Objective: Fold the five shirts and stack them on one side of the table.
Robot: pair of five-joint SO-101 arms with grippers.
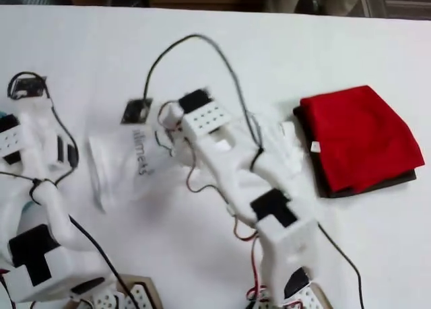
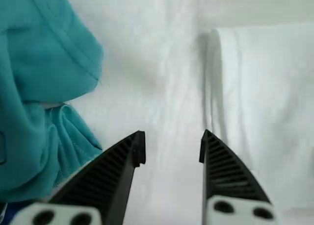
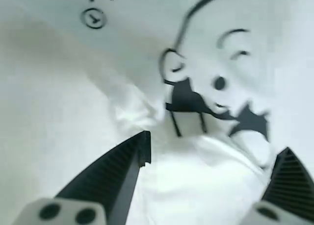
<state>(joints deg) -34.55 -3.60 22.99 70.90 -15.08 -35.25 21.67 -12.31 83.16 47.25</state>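
A white shirt (image 1: 121,164) with black print lies crumpled left of the table's middle. The right arm stretches over it, and my right gripper (image 3: 216,149) hangs open just above its printed cloth (image 3: 221,48), nothing between the fingers. At the left side, my left gripper (image 2: 172,134) stands open over bare table, with a bunched teal shirt (image 2: 39,87) on one side and a folded edge of the white shirt (image 2: 265,102) on the other. A folded red shirt (image 1: 360,137) lies on a folded dark shirt (image 1: 397,180) at the right.
The table (image 1: 303,46) is covered in white cloth. Black and red cables (image 1: 222,60) loop over the right arm and the table's middle. Both arm bases stand at the near edge.
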